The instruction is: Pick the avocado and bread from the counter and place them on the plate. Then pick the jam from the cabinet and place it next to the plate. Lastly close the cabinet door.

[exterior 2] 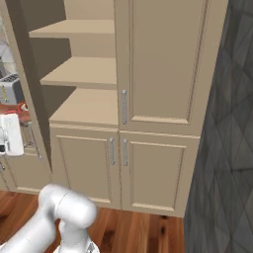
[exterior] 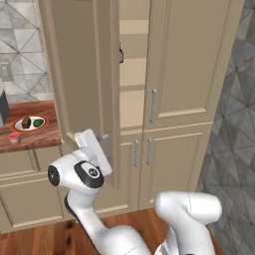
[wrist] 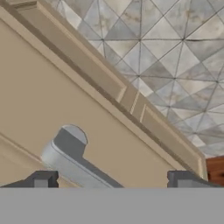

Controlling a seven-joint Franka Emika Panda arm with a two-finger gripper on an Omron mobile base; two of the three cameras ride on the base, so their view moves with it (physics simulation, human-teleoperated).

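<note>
A: Pincer [wrist: 111, 179] spread wide, straddling the grey handle [wrist: 72, 159] of the open cabinet door [exterior: 84, 69], pinching nothing.

B: Yep. Avocado [exterior: 38, 122] and bread [exterior: 26, 122] sitting on the plate [exterior: 30, 129], jam [exterior: 14, 138] just beside it on the table [exterior: 35, 142]. Dark bottle [exterior: 120, 53] up on the cabinet [exterior 2: 163, 64] shelf.

Cabinet [exterior: 169, 74], upper left section: open, bare shelves [exterior 2: 84, 71] reachable from the front, with a dark bottle [exterior: 121, 54] at the back of an upper shelf.
Cabinet door [exterior: 87, 74]: swung out, standing edge-on between the shelves and the worktop [exterior: 30, 139]; blocks sideways passage.
Door handle [wrist: 72, 162]: directly ahead of the spread fingers [wrist: 41, 179], between them.
Worktop: plate [exterior: 30, 123] and jam [exterior: 14, 138] occupy the end near the door.
</note>
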